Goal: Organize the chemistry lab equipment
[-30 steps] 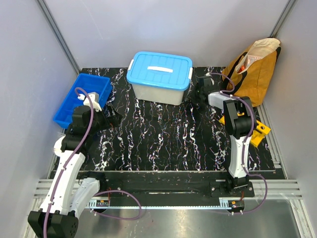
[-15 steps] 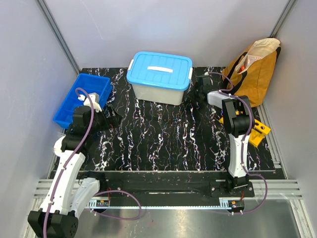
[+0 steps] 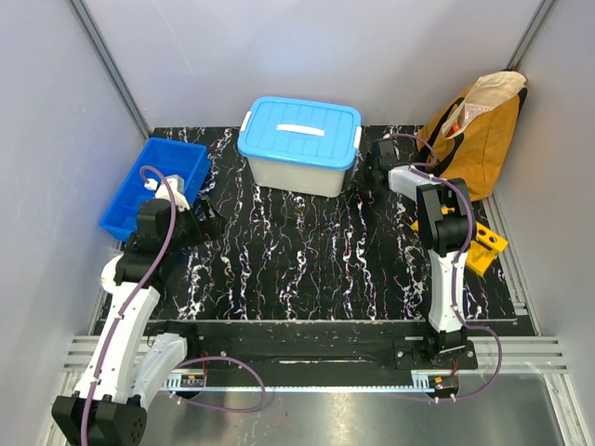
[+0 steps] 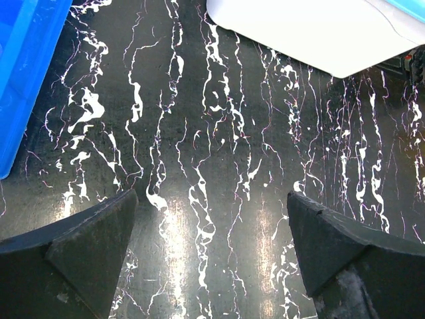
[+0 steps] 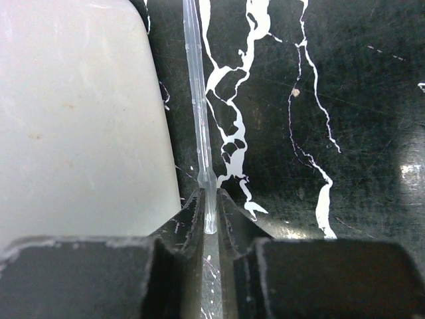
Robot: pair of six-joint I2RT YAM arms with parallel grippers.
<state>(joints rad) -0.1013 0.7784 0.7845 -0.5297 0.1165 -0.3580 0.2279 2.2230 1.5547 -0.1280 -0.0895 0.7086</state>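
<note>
The right gripper (image 5: 208, 199) pinches a thin clear tube (image 5: 197, 100) by its near end: the two fingers press in on either side, and the tube fills the gap between them. The tube runs straight away from the fingers, over the black marbled table (image 5: 345, 100), just beside the white wall of the tub (image 5: 73, 119). Seen from above, this gripper sits at the tub's right end, near the yellow bag (image 3: 474, 125). The yellow rack (image 3: 487, 244) lies at the table's right edge, partly hidden by the right arm. The left gripper (image 4: 211, 198) hangs spread wide above bare table, holding nothing, with the blue tray (image 4: 26, 66) to its left and the tub ahead on its right
</note>
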